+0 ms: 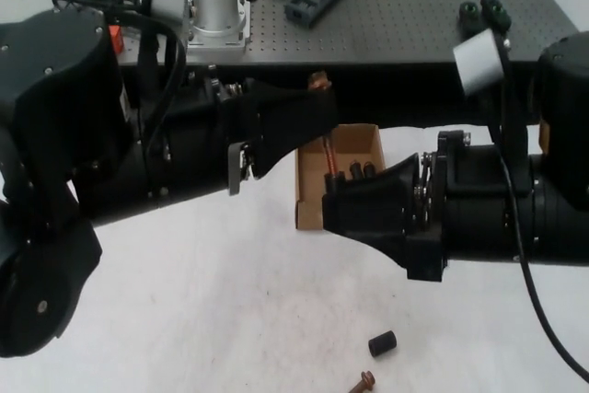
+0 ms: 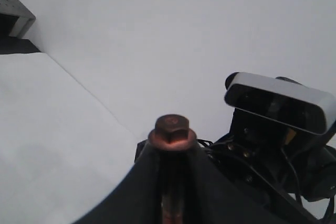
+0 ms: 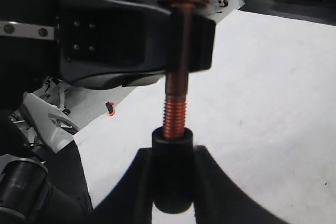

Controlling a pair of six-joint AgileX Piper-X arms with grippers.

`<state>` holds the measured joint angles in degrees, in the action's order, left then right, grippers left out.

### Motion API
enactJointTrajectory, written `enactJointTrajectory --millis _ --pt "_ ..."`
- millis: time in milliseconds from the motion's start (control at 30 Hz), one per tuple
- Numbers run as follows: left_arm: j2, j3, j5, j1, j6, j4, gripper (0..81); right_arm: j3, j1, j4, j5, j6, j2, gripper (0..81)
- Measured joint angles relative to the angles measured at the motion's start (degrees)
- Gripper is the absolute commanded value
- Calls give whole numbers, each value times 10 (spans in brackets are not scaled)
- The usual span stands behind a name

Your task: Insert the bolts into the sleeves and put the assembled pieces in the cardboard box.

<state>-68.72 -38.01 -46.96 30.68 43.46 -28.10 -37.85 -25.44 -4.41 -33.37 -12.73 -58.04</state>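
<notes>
Copper bolt (image 3: 178, 66), clenched under its head by my left gripper (image 2: 172, 153), has its threaded tip inside the black sleeve (image 3: 172, 171) that my right gripper (image 3: 172, 156) grasps, near the cardboard box (image 1: 308, 190). Insertion is in hand, I judge; next, a straight push home.

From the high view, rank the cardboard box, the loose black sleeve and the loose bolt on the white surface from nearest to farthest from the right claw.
1. Cardboard box: directly behind the right claw.
2. Loose sleeve: lying well toward the camera.
3. Loose bolt: just past that sleeve, nearest the camera.
</notes>
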Motion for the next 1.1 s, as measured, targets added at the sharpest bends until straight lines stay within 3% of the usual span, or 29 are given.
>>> enactJointTrajectory --millis 100,167,267,333,500,700,833,1000,1100 --pt "0 0 -30 -3 -22 11 8 0 0 0 -4 -1 0 21" --pt "0 0 -42 -3 -31 18 92 0 -1 -1 -9 -3 0 21" --pt "0 0 -54 -1 -34 31 406 1 -2 5 -6 -3 0 21" --pt "0 0 -36 0 -34 48 539 1 -2 6 -3 -3 0 21" --pt "0 0 34 -1 -62 109 526 1 21 9 42 -2 0 21" --pt "-1 0 120 -1 -181 229 522 -22 74 9 119 29 -38 21" --pt "-1 0 166 4 -271 317 470 -53 96 9 144 41 -79 21" --pt "-36 -23 202 38 -363 420 461 -205 124 -53 258 110 -306 21" --pt "-125 -56 239 95 -417 468 461 -293 124 -105 299 139 -399 21"
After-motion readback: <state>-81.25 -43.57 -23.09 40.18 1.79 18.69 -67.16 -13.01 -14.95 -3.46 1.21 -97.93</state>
